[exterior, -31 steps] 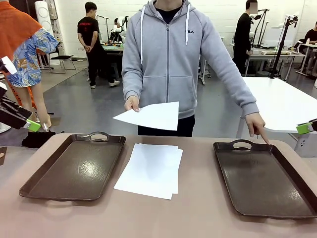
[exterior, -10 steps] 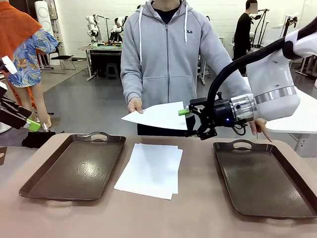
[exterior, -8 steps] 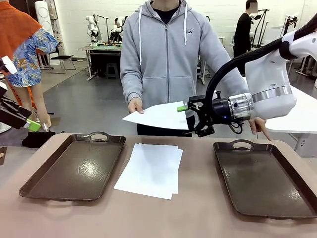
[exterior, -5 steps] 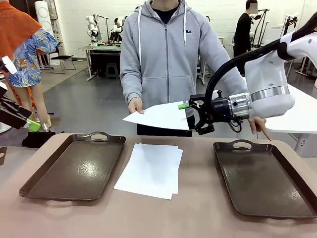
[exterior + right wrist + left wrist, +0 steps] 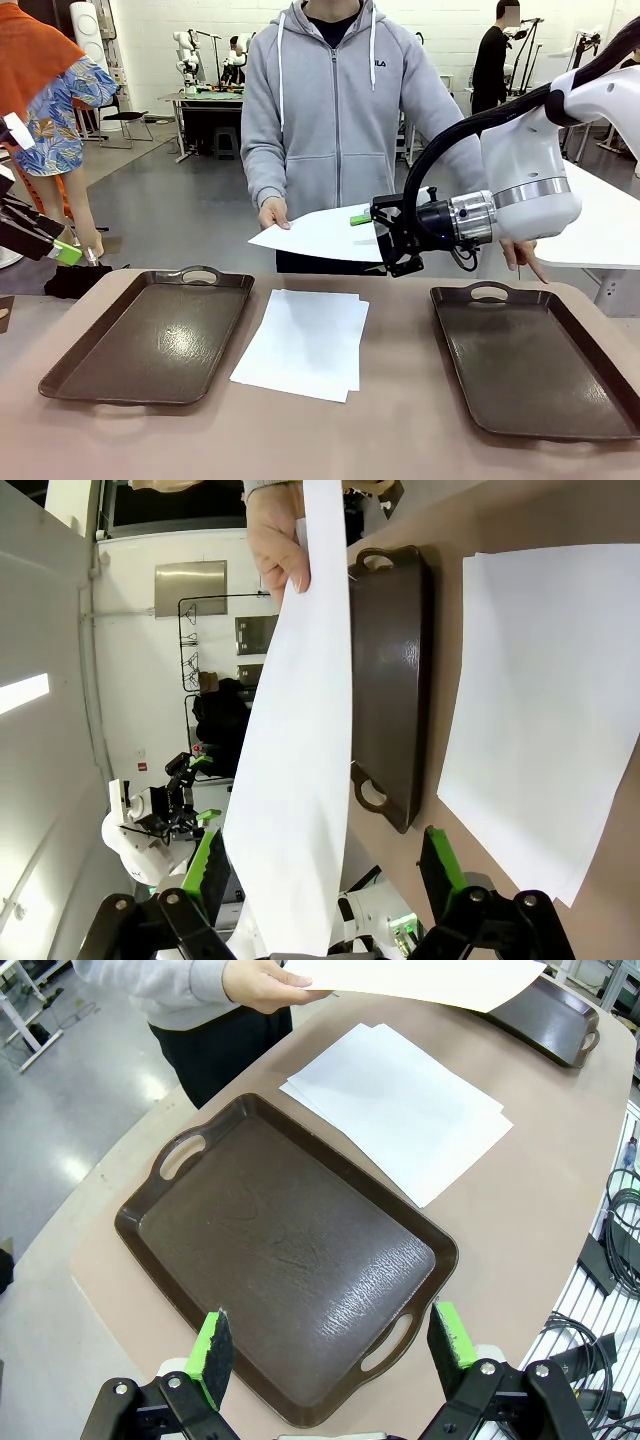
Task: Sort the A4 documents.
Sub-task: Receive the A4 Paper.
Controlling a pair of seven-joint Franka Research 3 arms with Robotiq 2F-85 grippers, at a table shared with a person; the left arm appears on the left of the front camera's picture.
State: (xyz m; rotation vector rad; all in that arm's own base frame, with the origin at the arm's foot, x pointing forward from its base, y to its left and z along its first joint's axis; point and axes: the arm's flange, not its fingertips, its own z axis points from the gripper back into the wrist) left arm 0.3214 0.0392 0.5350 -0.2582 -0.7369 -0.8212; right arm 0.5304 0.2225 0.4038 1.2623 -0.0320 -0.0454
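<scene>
Across the tan table [image 5: 400, 440] the left tray [image 5: 150, 340] and right tray [image 5: 530, 360] lie bare, so nothing is sorted yet. Most A4 documents [image 5: 305, 340] sit stacked between them. A person's hand [image 5: 268, 212] offers one sheet [image 5: 320, 235], its edge between the right gripper's [image 5: 382, 245] spread jaws, ungrasped. The left gripper [image 5: 330, 1345] hangs open over the left tray.

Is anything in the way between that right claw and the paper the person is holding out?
Nothing visible. The right gripper is open, with the sheet's edge between its jaws. The person's hand holds the opposite corner, well apart from the gripper.
</scene>
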